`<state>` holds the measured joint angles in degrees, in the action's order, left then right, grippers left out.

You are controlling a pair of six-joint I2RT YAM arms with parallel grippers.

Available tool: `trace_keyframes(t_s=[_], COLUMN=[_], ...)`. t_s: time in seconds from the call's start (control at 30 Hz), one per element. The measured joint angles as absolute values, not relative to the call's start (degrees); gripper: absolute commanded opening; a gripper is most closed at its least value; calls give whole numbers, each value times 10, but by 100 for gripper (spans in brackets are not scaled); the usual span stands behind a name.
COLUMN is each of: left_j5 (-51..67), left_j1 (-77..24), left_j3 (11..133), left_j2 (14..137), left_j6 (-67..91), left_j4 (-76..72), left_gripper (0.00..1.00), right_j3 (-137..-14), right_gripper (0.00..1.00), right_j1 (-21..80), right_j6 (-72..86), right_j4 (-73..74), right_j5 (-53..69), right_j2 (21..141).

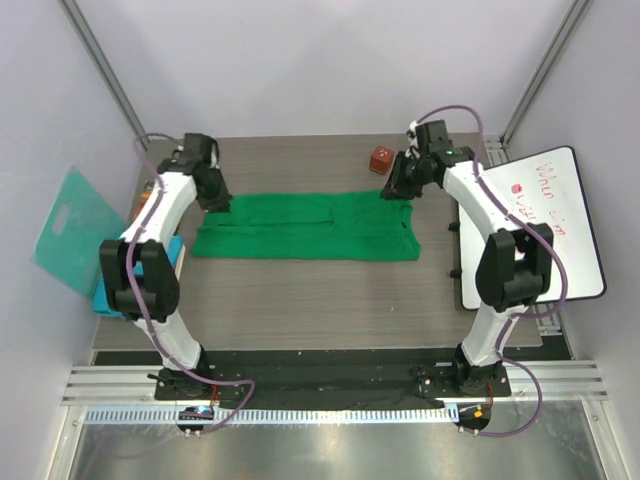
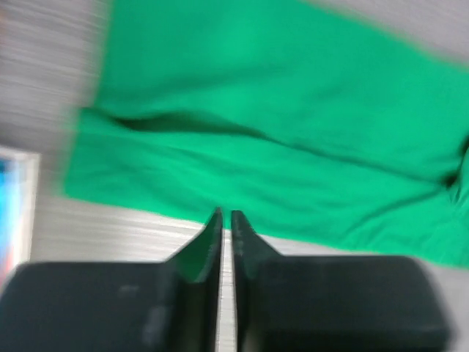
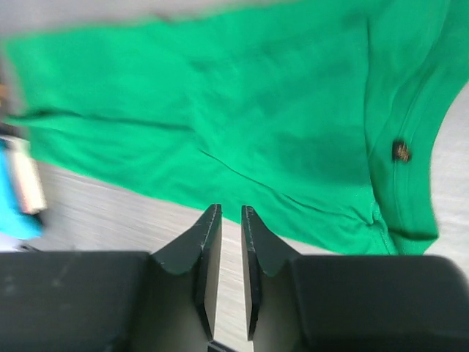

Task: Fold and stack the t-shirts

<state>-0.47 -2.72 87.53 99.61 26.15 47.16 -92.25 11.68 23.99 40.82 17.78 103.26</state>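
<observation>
**Green T-Shirt Lies in a Long Band, Both Arms Poised at Its Far Corners**

The green t-shirt [image 1: 310, 225] lies flat at the centre of the worktop [image 1: 320, 300], running from 9 o'clock to 3 o'clock. Its sides appear to be turned in, making one narrow strip, a shape that suits a crosswise fold to come. The left gripper [image 2: 226, 216] hovers at the strip's 10 o'clock corner, its jaws drawn almost together on nothing. The right gripper [image 3: 226, 213] hangs at the 2 o'clock corner near the collar, its jaws a narrow slit apart and likewise empty. Standing at opposite ends of the far edge would let the two arms pinch and lift that edge together, though neither has cloth in hand. The blue t-shirt [image 1: 108, 298] sits at 8 o'clock by the worktop's left edge, partly hidden under the left arm. It is probably placed there to receive the green one. A red block [image 1: 381, 158] stands at 1 o'clock, just beyond the cloth.
</observation>
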Motion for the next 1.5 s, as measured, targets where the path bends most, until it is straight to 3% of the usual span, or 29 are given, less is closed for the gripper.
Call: trace_keyframes(t_s=[0.3, 0.7, 0.93, 1.27, 1.5], left_j5=[21, -22, -46, -107, -124], left_j1=[-92, -95, -111, -163, -237], left_j3=[818, 824, 821, 771, 736], left_j2=[1135, 1153, 1152, 1123, 1110], left_j6=[243, 237, 237, 238, 253], left_j4=[486, 492, 490, 496, 560], left_gripper=[0, 0, 0, 0, 0], right_j3=[-891, -897, -914, -973, -1091], right_gripper=[19, 13, 1, 1, 1], right_j1=[150, 164, 173, 192, 195], right_j6=[239, 239, 230, 213, 191], right_j4=[464, 479, 495, 513, 538], right_j5=[126, 64, 43, 28, 39], right_j2=[1139, 1179, 1203, 1242, 1315])
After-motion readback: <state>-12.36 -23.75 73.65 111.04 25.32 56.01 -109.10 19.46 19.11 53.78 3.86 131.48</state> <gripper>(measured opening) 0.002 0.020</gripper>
